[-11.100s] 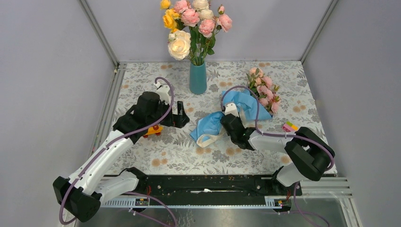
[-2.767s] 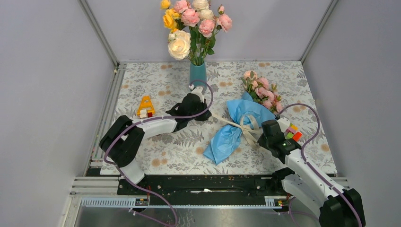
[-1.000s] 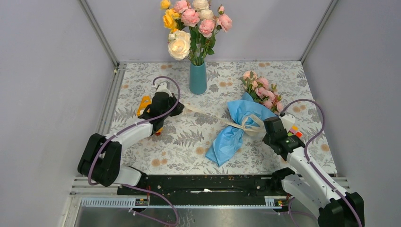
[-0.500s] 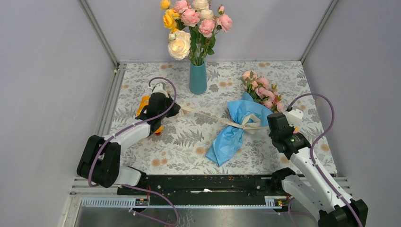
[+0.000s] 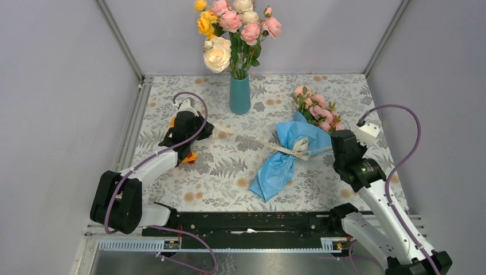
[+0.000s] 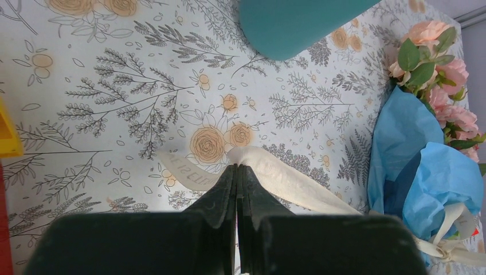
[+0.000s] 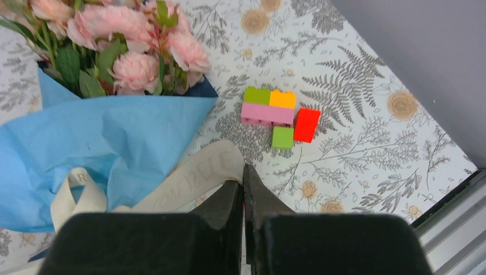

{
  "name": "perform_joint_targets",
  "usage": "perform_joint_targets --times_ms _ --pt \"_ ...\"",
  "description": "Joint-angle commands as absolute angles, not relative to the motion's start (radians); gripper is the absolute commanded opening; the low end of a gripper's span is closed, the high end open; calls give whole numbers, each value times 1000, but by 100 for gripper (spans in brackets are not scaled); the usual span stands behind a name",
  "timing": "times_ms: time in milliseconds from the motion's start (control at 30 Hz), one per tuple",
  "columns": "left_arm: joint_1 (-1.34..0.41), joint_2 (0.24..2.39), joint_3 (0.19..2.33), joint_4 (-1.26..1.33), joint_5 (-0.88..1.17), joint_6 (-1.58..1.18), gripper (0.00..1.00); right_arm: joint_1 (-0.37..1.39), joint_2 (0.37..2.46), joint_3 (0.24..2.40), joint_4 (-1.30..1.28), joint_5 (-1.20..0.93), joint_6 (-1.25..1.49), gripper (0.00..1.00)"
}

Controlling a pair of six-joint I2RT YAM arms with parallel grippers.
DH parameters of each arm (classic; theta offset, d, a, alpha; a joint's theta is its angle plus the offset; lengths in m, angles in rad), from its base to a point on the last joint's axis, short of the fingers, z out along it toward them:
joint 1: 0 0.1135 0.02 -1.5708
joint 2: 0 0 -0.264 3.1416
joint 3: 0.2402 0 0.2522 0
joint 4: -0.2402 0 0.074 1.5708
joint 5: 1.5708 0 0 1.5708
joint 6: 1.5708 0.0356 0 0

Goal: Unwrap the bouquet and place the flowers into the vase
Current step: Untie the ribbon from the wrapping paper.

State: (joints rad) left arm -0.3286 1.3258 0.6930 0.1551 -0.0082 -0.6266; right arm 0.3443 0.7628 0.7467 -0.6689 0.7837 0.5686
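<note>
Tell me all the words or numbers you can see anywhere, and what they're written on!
Ribbon, the end in the right gripper: pale capital letters run along it, too faint to read for sure.
Ribbon, the end in the left gripper: more pale letters, too blurred to read.
Vase, blue paper, toy blocks: no writing to be seen on them.

counter: pale cover printed with grey ferns and tan roses. brick cluster lies flat near the right edge: a pink brick with green and orange blocks along one side, a green and a red block along the other. yellow toy on the left, mostly hidden. large rose bunch, yellow, cream and pink, upright at far middle.
</note>
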Motion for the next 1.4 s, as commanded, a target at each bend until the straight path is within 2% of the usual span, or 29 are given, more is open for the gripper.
perform_joint_targets --times_ms 0,267,667,1367 --pt "-311 1267 684 154 -29 -626 0 335 761 820 -673 882 540 0" --pt "-289 1227 684 114 -61 -636 0 305 784 845 -621 888 482 0" --pt "-224 1179 684 74 -68 -644 0 121 821 883 -575 741 444 0" --pt "-118 1119 707 2 -57 -687 0 -52 797 932 -589 699 398 0"
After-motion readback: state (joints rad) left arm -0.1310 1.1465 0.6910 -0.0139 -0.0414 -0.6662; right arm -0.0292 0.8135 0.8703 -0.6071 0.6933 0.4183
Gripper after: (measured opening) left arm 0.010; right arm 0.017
